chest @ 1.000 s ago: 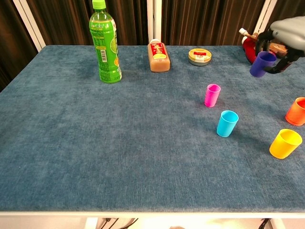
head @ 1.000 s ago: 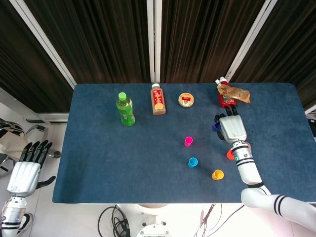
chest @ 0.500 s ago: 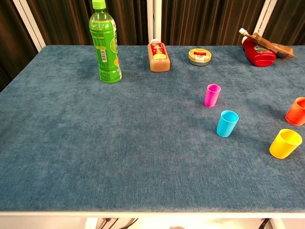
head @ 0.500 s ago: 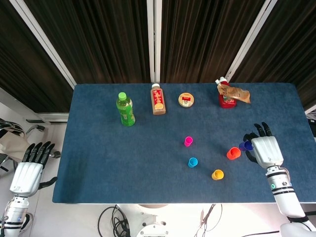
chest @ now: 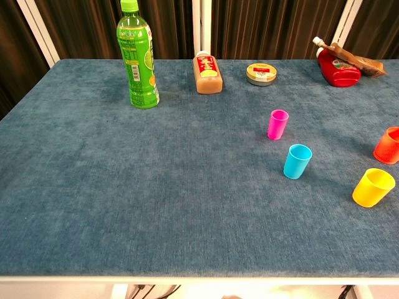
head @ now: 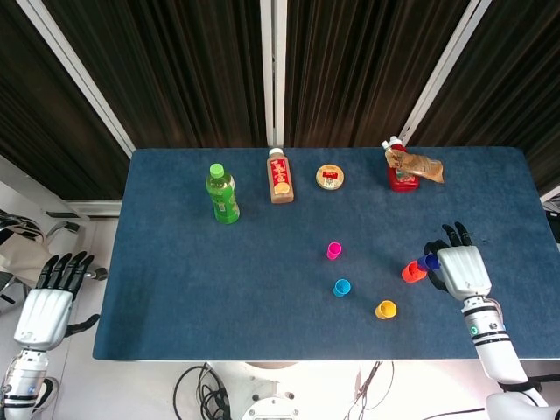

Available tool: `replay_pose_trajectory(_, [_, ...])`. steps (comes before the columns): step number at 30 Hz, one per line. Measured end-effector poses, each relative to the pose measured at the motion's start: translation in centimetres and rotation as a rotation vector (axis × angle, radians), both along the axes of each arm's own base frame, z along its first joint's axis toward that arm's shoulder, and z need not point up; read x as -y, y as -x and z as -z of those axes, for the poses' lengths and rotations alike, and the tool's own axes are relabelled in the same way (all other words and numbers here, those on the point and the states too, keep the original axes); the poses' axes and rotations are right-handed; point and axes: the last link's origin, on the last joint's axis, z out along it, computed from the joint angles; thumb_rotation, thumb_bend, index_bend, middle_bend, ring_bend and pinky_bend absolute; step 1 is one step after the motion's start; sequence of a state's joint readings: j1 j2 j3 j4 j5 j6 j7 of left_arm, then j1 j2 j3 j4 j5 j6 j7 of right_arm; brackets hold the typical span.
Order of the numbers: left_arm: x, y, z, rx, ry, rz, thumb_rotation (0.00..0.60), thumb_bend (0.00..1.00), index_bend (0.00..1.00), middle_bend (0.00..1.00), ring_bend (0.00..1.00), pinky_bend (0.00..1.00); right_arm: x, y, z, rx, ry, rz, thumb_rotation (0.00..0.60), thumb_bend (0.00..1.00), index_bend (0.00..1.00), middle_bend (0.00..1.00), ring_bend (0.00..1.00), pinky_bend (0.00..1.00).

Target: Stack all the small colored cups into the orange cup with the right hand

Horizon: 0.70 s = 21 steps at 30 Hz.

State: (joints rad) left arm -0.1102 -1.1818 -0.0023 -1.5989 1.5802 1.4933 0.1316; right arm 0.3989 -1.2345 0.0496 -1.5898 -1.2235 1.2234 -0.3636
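Observation:
The orange cup stands at the right side of the blue table. My right hand is just to its right and holds a small purple cup at the orange cup's rim. A pink cup, a cyan cup and a yellow cup stand loose on the cloth. My left hand hangs off the table's left side with its fingers spread and holds nothing. The chest view shows neither hand.
Along the back of the table stand a green bottle, a brown drink bottle, a round tin and a red ketchup pouch.
My right hand carried the purple cup from the back right towards me, then shifted slightly left to the orange cup. It has left the chest view. The left hand barely moved.

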Motion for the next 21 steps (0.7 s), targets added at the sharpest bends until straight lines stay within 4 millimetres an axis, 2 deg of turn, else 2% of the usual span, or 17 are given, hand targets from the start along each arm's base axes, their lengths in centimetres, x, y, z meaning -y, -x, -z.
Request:
replay_pose_trajectory(8, [-0.12,0.01,0.04,0.002,0.002,0.001,0.6,0.03,0.02,0.03,0.0,0.0,-0.09,-0.26,0.61,-0.001,-0.017,-0.002,0.6,0.27,0.52,0.48,0.09,0.0])
replay_pose_trajectory(11, [-0.07,0.09,0.05,0.002,0.002,-0.002,0.6,0.03,0.02,0.03,0.0,0.0,-0.16,-0.25,0.82,-0.005,-0.028,0.001,0.6,0.26,0.49,0.46,0.09,0.0])
replay_pose_trajectory(13, [-0.03,0.16,0.07,0.003,0.003,-0.005,0.6,0.03,0.02,0.03,0.0,0.0,-0.22,-0.2,0.96,-0.007,-0.039,0.004,0.6,0.25,0.44,0.42,0.08,0.0])
replay_pose_trajectory(15, [-0.01,0.2,0.06,0.004,0.003,-0.005,0.6,0.03,0.02,0.03,0.0,0.0,-0.26,-0.2,1.02,-0.006,-0.049,0.007,0.6,0.23,0.34,0.34,0.06,0.0])
replay_pose_trajectory(17, [-0.02,0.2,0.05,0.005,0.003,-0.004,0.6,0.03,0.02,0.03,0.0,0.0,-0.3,-0.23,1.01,-0.004,-0.056,0.006,0.6,0.22,0.2,0.24,0.01,0.0])
replay_pose_trajectory(21, [-0.07,0.15,0.02,0.007,0.001,-0.001,0.6,0.03,0.02,0.03,0.0,0.0,-0.4,-0.49,0.85,0.002,-0.062,-0.006,0.6,0.17,0.03,0.12,0.0,0.0])
